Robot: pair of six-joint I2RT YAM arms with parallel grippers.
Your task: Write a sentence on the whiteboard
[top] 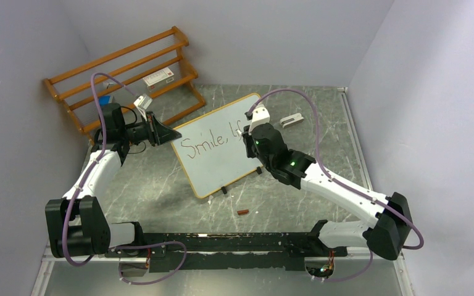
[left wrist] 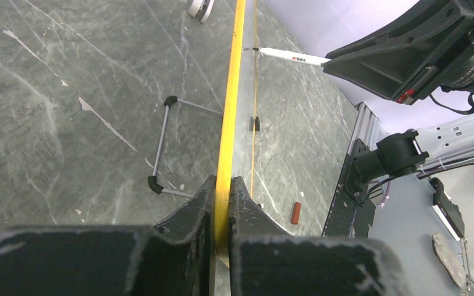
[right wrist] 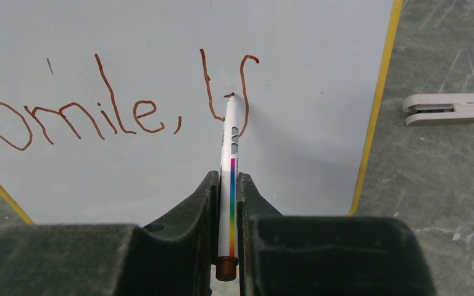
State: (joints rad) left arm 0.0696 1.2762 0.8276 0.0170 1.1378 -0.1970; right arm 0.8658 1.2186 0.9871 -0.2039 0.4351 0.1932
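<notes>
The whiteboard [top: 222, 163] [right wrist: 315, 61] stands tilted on the table's middle, with a yellowish frame [left wrist: 231, 92]. The sentence [top: 207, 147] [right wrist: 108, 98] reads "Smile," in brown strokes, followed by an "l" and a hooked stroke. My left gripper [top: 168, 134] [left wrist: 223, 185] is shut on the board's left frame edge. My right gripper [top: 250, 132] [right wrist: 225, 179] is shut on a white marker [right wrist: 229, 154] [left wrist: 290, 57] with a rainbow stripe. Its tip touches the board at the last stroke.
An orange-brown slatted rack [top: 123, 74] holding a small box [top: 159, 78] stands at the back left. A white clip-like piece [top: 291, 121] [right wrist: 445, 109] lies right of the board. A brown marker cap [top: 243, 212] [left wrist: 295, 212] lies in front. The board's wire stand [left wrist: 163, 148] sticks out behind it.
</notes>
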